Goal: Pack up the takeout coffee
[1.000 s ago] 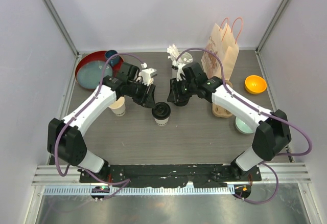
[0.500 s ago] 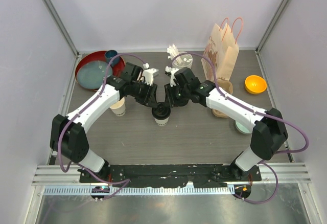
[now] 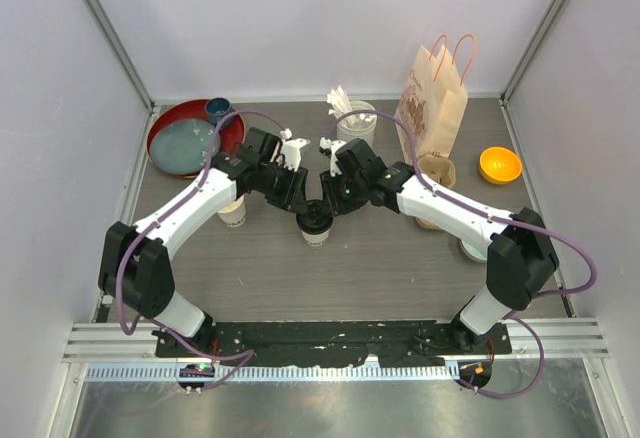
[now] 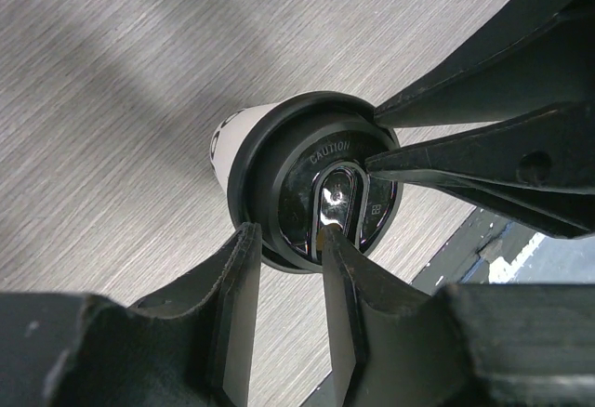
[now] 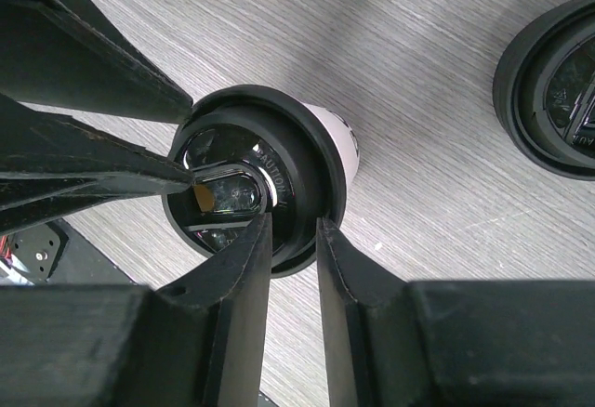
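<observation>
A white paper cup (image 3: 314, 236) with a black lid (image 3: 314, 218) stands mid-table. My left gripper (image 3: 303, 207) meets it from the left and my right gripper (image 3: 327, 206) from the right. In the left wrist view the left gripper (image 4: 284, 232) is open, and its jaws straddle the near rim of the lid (image 4: 288, 175). In the right wrist view the right gripper (image 5: 291, 221) is open astride the opposite rim of the lid (image 5: 297, 147). A second white cup (image 3: 232, 214) stands to the left, partly under my left forearm. Another black lid (image 5: 548, 91) shows at the right wrist view's edge.
A red plate (image 3: 170, 150) holding a blue bowl is at the back left. Behind the grippers stands a white cylinder of sticks (image 3: 352, 118). A paper bag (image 3: 432, 98), a tan carrier (image 3: 437, 171) and an orange bowl (image 3: 499, 165) are on the right.
Both grippers have come down over the lidded cup from either side. Their jaws have narrowed around the lid's rim. The cup has not moved.
</observation>
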Tool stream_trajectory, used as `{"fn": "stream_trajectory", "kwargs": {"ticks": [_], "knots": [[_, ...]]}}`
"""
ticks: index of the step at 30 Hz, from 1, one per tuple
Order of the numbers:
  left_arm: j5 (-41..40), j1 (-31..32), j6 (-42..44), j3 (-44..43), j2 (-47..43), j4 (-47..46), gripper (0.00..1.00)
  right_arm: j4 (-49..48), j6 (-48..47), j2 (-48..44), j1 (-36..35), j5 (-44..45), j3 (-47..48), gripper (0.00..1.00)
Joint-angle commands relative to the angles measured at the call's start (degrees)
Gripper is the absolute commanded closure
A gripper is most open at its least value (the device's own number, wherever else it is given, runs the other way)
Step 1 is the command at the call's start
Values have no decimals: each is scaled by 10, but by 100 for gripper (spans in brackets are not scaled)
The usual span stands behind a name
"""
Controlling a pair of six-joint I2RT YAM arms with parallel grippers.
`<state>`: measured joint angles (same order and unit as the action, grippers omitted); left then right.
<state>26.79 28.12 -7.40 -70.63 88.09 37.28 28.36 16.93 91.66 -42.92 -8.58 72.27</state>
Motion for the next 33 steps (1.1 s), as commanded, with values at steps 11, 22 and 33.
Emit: {"fn": "stream_trajectory", "kwargs": {"ticks": [11,22,33], "knots": [[18,6,-17,24,14,-33,70,-47,25,16,-2,-3,-43,80],[5,5,-22,35,47,-29,74,-74,47,21,2,-3,-108,87],[2,4,-24,52,103,-12,76,-88,56,12,2,0,-135,87]]}}
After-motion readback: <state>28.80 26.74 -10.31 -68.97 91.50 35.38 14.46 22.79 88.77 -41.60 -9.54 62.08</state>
